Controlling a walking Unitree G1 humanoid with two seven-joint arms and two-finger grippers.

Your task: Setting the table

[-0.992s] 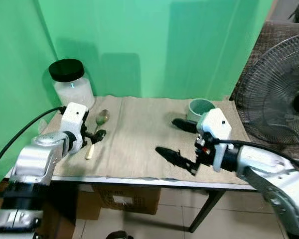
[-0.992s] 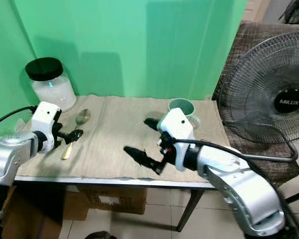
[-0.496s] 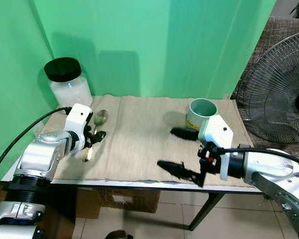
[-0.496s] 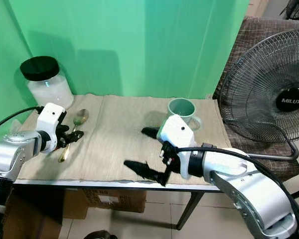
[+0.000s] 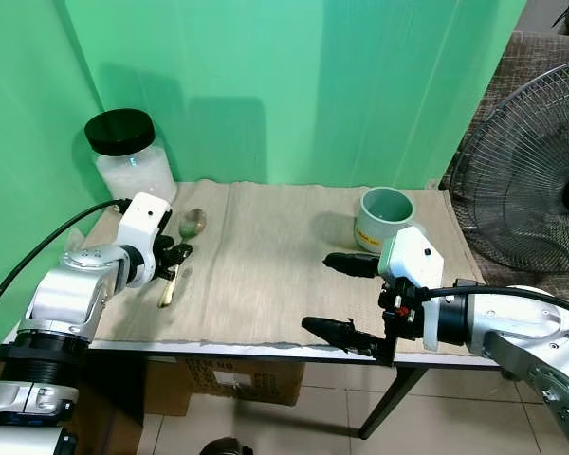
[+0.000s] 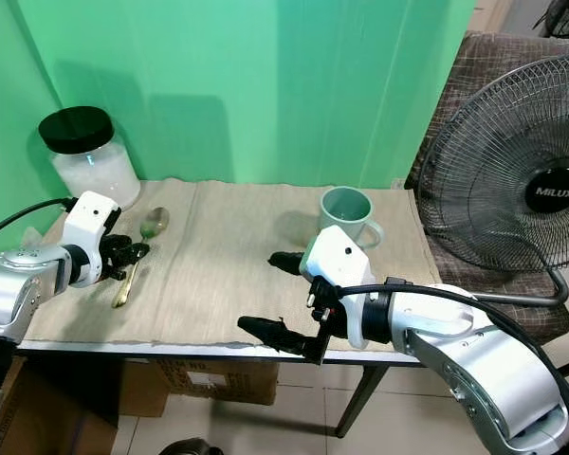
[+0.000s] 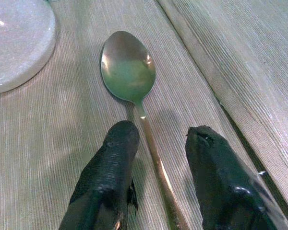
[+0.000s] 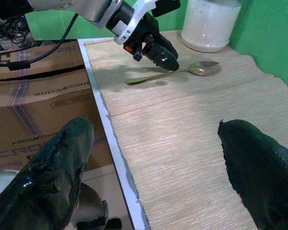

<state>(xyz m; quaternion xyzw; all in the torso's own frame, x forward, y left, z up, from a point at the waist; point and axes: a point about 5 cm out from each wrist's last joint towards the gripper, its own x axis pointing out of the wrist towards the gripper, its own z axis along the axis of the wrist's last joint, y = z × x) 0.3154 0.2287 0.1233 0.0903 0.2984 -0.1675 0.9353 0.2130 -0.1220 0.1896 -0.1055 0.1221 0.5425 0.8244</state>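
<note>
A black-lidded jar [image 5: 130, 156] stands at the table's far left corner. Just beside it, the left gripper [image 7: 158, 184] hovers low over the spoon [image 7: 134, 96], its fingers [image 7: 108, 177] spread apart on either side of the handle, gripping nothing. The spoon lies flat on the beige mat [image 5: 266, 256]. Farther right, a green mug [image 5: 383, 217] sits near the mat's far edge. The right gripper [image 5: 346, 299] hangs over the table's front edge, wide open and empty.

Bare mat [image 5: 266, 275] lies open between the spoon [image 5: 178, 256] and the mug [image 5: 383, 216]. Behind the spoon, the jar [image 5: 130, 161] blocks the way. The fan [image 5: 531, 190] crowds the table [image 5: 247, 346] beside the mug.
</note>
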